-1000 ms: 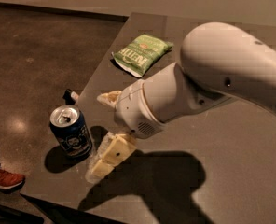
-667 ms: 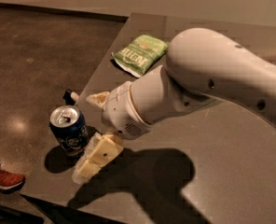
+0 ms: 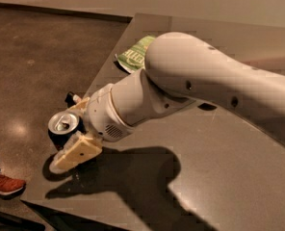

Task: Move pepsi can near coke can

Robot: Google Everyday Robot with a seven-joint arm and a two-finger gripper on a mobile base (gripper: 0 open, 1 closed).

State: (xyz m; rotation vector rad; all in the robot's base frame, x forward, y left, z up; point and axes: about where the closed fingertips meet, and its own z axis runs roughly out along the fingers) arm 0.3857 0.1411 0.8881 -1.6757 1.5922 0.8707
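Observation:
The pepsi can (image 3: pixel 64 122) stands upright near the table's front left corner; I see its silver top and a little of its dark side. My gripper (image 3: pixel 68 133) is down at the can with its cream fingers (image 3: pixel 77 153) on either side of it, one in front and one behind. The fingers look spread around the can, not pressed on it. The big white arm (image 3: pixel 195 90) reaches in from the right and hides much of the table. The coke can is out of view.
A green snack bag (image 3: pixel 134 57) lies at the table's far left edge, partly behind the arm. A small black object (image 3: pixel 70 98) sits just behind the can. The table's left edge (image 3: pixel 97 81) drops to brown floor, where a red shoe (image 3: pixel 5 184) shows.
The gripper has moved left toward the can and now straddles it. The arm has swung lower and covers more of the snack bag. The can has shifted slightly left.

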